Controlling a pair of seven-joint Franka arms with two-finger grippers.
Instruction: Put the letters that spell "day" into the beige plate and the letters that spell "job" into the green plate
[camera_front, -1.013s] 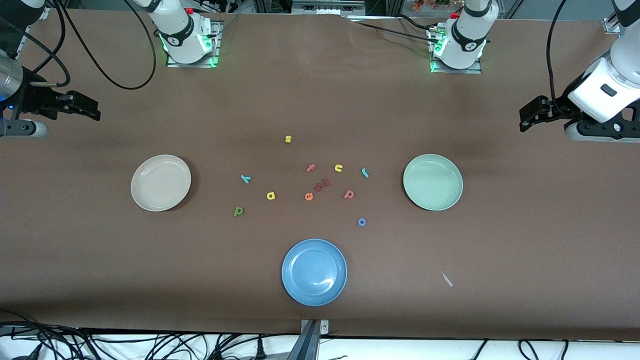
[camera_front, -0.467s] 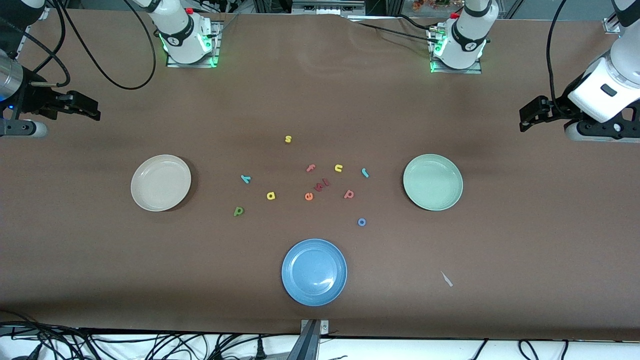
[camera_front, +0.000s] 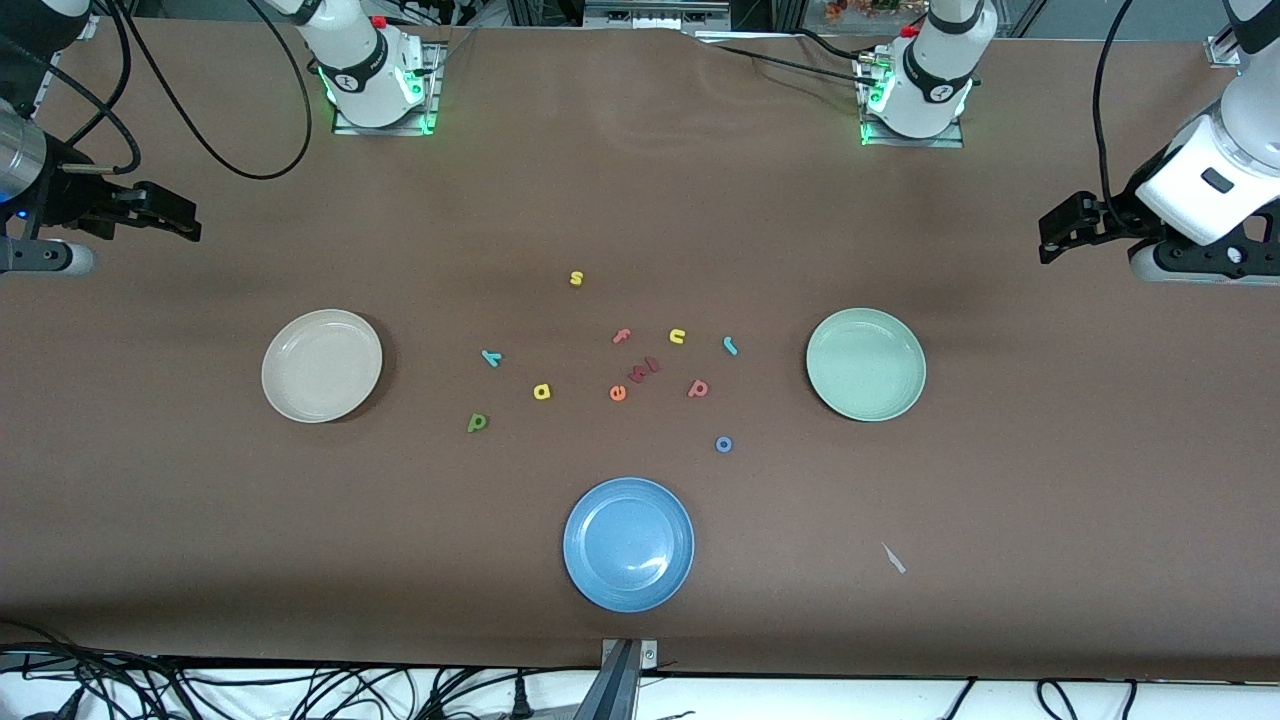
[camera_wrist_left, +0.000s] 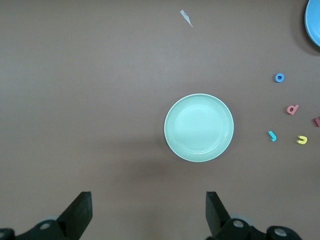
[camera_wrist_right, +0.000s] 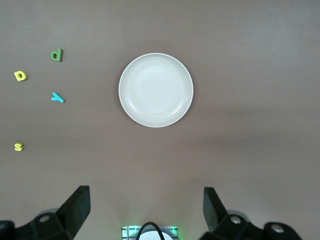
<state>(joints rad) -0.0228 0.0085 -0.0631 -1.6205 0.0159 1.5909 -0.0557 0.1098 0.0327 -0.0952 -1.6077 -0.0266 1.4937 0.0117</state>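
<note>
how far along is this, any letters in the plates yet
Nothing is done yet: the beige plate and the green plate hold no letters. Nothing is in hand: the left hand and right hand wait open, each over its own end of the table. All six are left on the table: d, a, y, j, o, b.

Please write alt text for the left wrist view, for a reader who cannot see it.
An empty green plate lies on a brown table. The open left gripper hangs above the table, and small foam letters lie beside the plate.
</note>
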